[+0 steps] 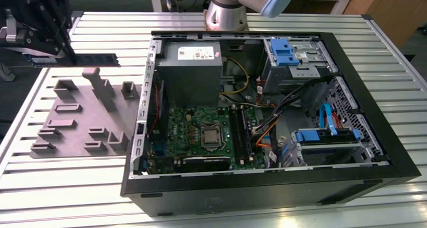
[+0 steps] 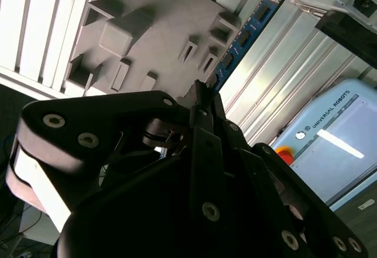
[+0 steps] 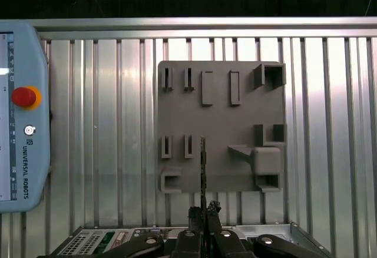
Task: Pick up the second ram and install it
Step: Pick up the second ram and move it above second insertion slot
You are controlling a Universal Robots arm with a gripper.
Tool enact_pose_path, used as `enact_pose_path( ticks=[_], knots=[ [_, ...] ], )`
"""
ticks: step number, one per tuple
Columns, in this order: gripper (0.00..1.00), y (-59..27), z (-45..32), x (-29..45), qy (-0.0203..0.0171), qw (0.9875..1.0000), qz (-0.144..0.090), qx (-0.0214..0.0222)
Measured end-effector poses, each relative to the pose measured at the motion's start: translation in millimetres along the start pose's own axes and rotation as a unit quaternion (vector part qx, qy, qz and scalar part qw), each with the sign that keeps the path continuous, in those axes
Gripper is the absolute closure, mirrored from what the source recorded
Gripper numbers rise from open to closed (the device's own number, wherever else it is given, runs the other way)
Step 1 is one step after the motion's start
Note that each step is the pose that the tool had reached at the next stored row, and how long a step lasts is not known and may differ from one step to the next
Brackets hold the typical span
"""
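The gripper (image 1: 47, 57) hung above the grey tray (image 1: 67, 133) at the exterior view's left. Its jaws were clenched on the middle part of the second ram (image 1: 90, 59), which stuck out level in the air towards the open computer case (image 1: 373, 153). In the first wrist view it showed edge-on over the tray, seemingly clear of the raised blocks, and a teach pendant (image 3: 23, 152) lay on the slatted table (image 3: 106, 122) nearby.

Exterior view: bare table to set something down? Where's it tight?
Bare slats of the table lie in front of the grey tray, on the exterior view's left of the case, and in a strip on that view's right of it. Crowded: the tray's raised blocks, the cabled case interior, and over the tray, where the claw holds the second ram.
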State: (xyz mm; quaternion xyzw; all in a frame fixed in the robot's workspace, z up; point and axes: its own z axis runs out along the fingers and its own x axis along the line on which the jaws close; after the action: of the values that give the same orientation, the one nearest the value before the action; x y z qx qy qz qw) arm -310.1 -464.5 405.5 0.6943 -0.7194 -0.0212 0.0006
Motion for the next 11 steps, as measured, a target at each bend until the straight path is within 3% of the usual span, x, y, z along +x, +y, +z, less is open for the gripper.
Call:
enact_pose_path(
  ticks=[11],
  knots=[
    [0.86, -8.4, -0.3, -0.3, 0.0000, 1.0000, 0.000, 0.0000]
  ],
)
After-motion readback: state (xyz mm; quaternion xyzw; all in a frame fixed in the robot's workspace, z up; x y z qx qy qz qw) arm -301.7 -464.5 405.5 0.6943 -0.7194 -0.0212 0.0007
